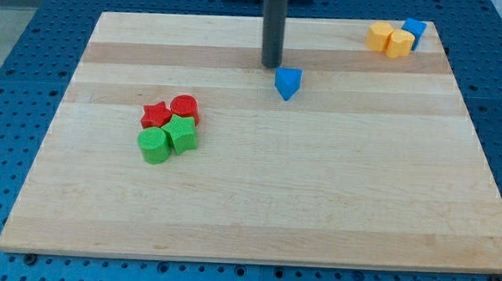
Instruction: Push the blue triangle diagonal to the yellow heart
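Observation:
The blue triangle (288, 82) lies on the wooden board (256, 201) in the upper middle. My tip (272, 65) stands just to the triangle's upper left, close to it; contact cannot be told. At the view's top right sit two yellow blocks: a hexagon-like one (380, 35) and a heart-like one (400, 43) to its right. A second blue block (414, 31) touches them on the right.
At the left middle is a cluster of a red star (155, 115), a red cylinder (185, 109), a green cylinder (154, 145) and a green star (182, 133). The board rests on a blue perforated table (32, 52).

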Robot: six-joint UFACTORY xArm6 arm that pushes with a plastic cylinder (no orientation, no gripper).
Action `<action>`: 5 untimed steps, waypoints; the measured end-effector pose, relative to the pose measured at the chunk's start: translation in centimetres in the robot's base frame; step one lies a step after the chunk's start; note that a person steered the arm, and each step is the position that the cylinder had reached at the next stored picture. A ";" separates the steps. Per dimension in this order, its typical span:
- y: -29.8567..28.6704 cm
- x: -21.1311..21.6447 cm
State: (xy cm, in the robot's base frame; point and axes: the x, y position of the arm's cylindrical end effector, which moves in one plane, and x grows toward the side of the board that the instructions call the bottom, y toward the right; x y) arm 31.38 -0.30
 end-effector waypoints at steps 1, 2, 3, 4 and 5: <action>-1.4 2.6; -1.1 4.7; 1.4 4.8; 4.6 4.8; 7.5 4.8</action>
